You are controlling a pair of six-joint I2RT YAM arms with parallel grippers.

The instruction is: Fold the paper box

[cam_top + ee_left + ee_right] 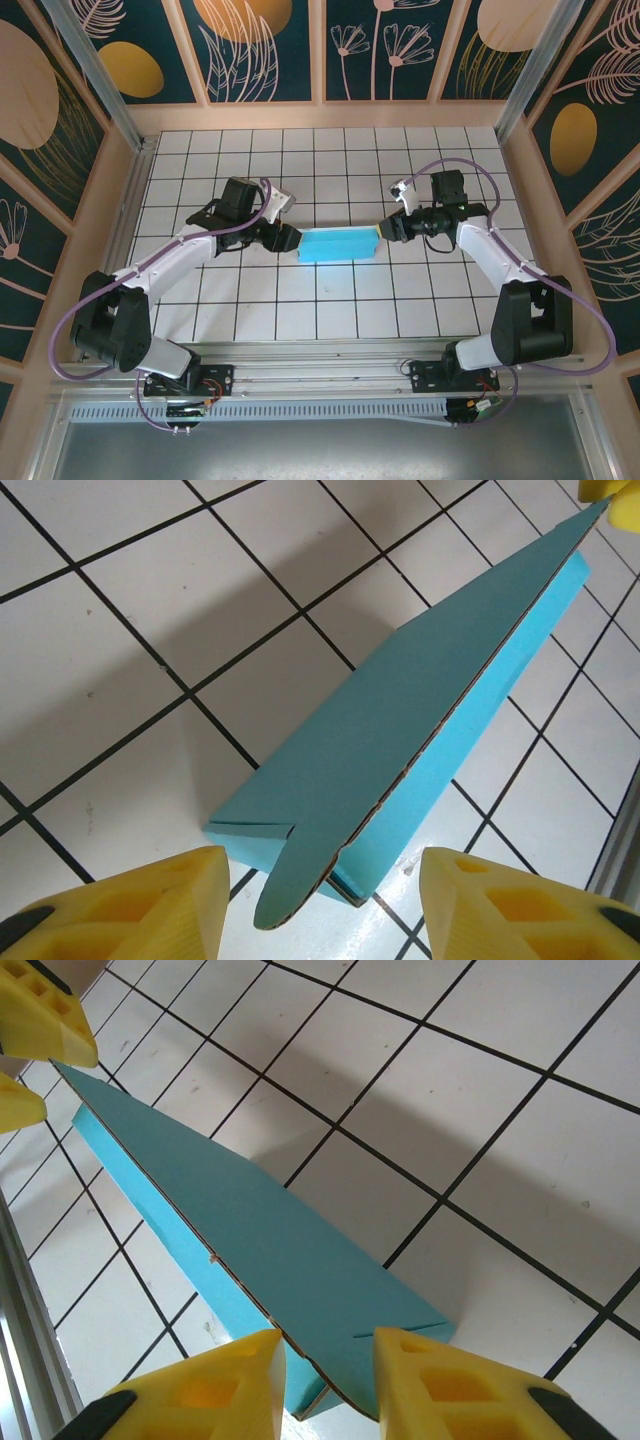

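Where partly folded turquoise cardboard paper box stands, left gripper apart, right gripper grip unclear.

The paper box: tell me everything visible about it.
The paper box is thin turquoise cardboard, folded into a long, raised box shape standing on the white tiled table. The top panel's raw brown edge runs along one side, slightly lifted. A rounded flap juts out at the end where the left gripper stands open astride it. The right gripper straddles the other end; contact is unclear.
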